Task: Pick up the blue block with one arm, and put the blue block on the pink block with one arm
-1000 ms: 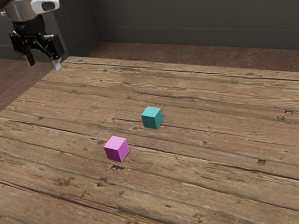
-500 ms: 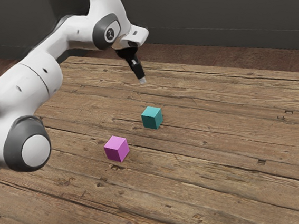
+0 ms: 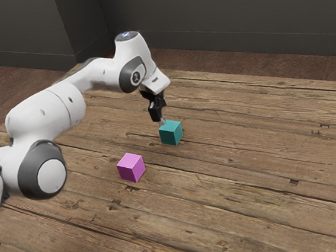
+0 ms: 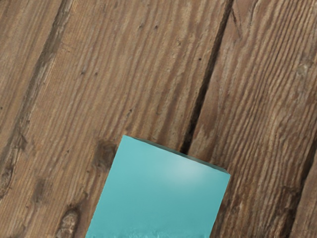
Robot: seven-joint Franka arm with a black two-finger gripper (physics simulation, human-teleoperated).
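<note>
The blue block (image 3: 171, 132), teal in colour, sits on the wooden table (image 3: 248, 154) near its middle. The pink block (image 3: 131, 167) rests on the boards a short way in front of it, toward the exterior view's left, and the two are apart. My gripper (image 3: 156, 117) hangs just above the blue block's far upper edge, open and holding nothing. In the wrist view the blue block's top face (image 4: 158, 193) lies close under my hand, on the planks.
Bare wooden planks stretch all around the two blocks. The table's far edge (image 3: 252, 76) borders a brown floor and a dark wall. My arm (image 3: 65, 112) reaches in from the exterior view's left.
My arm swung from the far left corner out over the table, then came down toward the blue block. Neither block has moved.
</note>
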